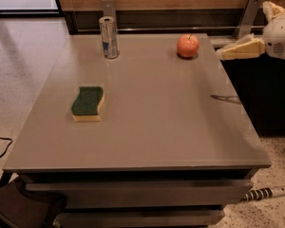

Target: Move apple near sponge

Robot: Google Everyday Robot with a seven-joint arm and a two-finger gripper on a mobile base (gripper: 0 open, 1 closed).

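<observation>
Honestly, the thing I'd worry about most is the apple (187, 45) rolling. It sits near the back right corner of the tabletop (171, 127), close to both the rear edge and the right edge, and the gripper (232, 51) hangs just off that right side, well above apple height and pointing straight at it. The gripper is spread wide open, and that matters: if it goes in sideways without enough gap, I'd guess it just bumps the fruit. A round apple that gets bumped rolls off across the surface or over the back. A grab that lands off-centre on that smooth skin could squirt it out the same way. Then there's the carry. The sponge (88, 103) is well apart from the apple, over on the left and nearer the front, and the drink can (109, 37) stands upright at the back left, not far off the diagonal path. A low or wide swing could tip it. Last risk is the drop-off: let go too high and the apple rolls away from the sponge, or come down too close and it lands on the sponge or shoves it.
</observation>
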